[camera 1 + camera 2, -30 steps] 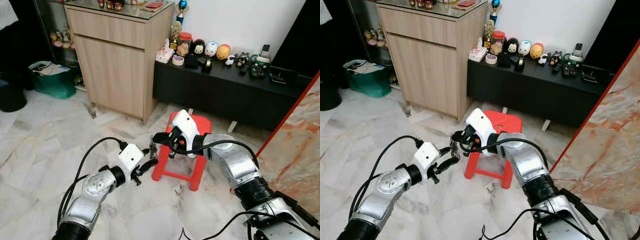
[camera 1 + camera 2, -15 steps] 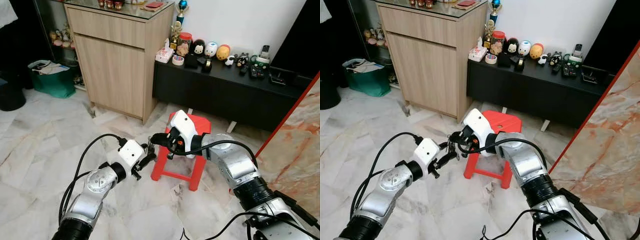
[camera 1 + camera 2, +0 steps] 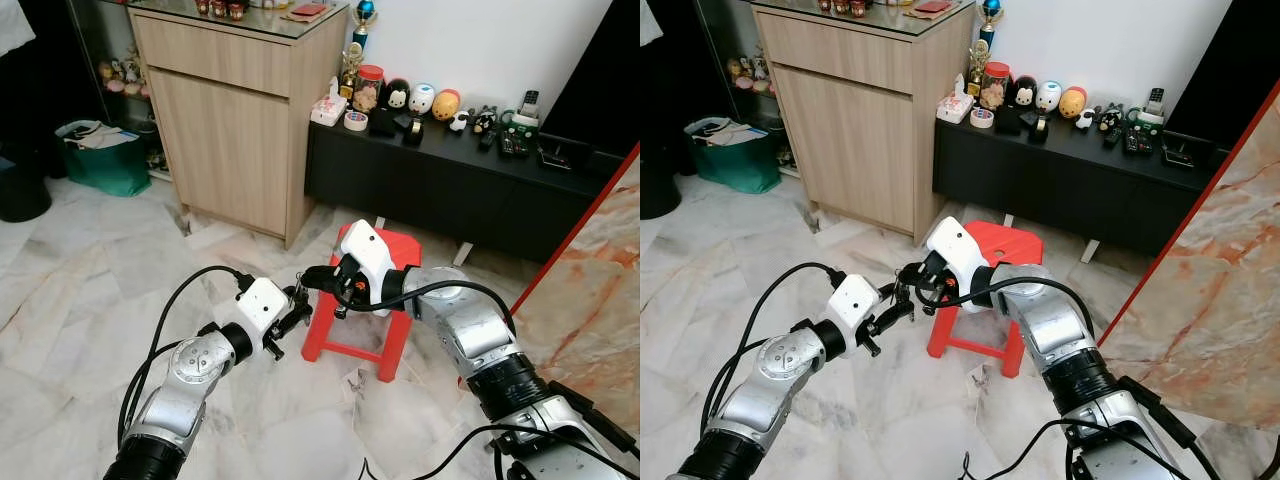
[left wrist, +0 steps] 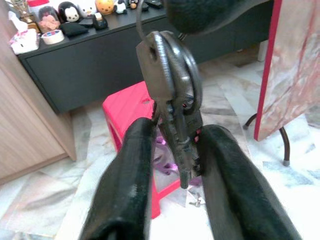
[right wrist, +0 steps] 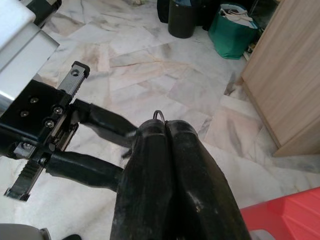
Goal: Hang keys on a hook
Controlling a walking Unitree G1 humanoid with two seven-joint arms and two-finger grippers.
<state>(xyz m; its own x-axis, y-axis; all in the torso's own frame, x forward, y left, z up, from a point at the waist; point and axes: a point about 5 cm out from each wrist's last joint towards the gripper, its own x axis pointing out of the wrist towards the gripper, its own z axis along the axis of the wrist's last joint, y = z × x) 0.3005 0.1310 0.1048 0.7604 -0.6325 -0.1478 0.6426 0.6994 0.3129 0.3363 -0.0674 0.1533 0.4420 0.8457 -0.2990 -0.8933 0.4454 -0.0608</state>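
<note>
My right gripper (image 5: 167, 131) pinched tight on ring of keys (image 4: 172, 95); bunch hangs over floor, near red stool (image 3: 378, 250). My left gripper (image 4: 175, 150) part open, one finger each side of keys, not squeezing yet. Keys small, hard, light, they swing. Best hold: ring. Since a second ago, left gripper barely moved.
</note>
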